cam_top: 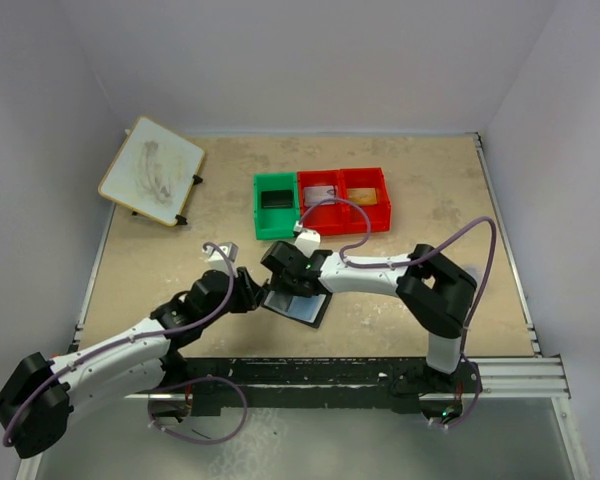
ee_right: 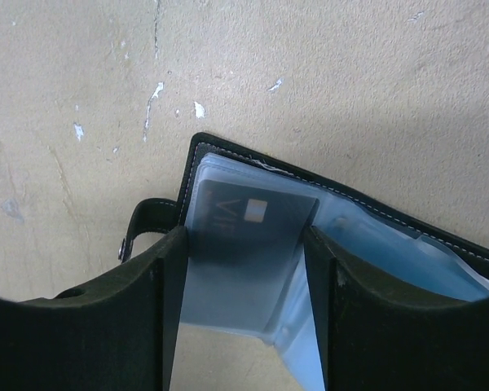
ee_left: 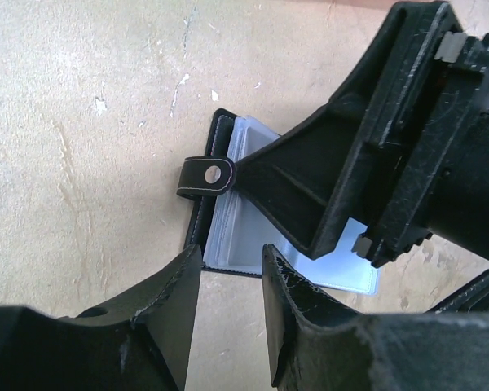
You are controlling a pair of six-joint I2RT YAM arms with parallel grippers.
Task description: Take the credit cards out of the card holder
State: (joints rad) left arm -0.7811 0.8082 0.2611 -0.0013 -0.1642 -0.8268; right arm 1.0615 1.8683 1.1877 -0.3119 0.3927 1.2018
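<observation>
holder (cam_top: 302, 308): lies open on the table (cam_top: 430, 300), just in front of both arms, pale pockets facing up and its tab (ee_left: 205, 177) sticking out to one side.

card (ee_right: 228, 224): one dark card is in a clear pocket of the holder, not yet drawn out. whether other pockets are loaded cannot be told, as the sleeves overlap and the arms cover part of them.

right gripper (ee_right: 244, 232): down over the holder with jaws wide, one finger on each side of that card's pocket. no grip on the card is made out.

left gripper (ee_left: 231, 257): jaws partly apart, tips at the holder's near edge below the tab. bare table shows through the gap and nothing is clamped.

green bin (cam_top: 261, 210): holds a dark flat item. it may be a card, but the view is too small to confirm.

assessment: extraction is under way, not complete. at least one card remains to be pulled free of its pocket.
</observation>
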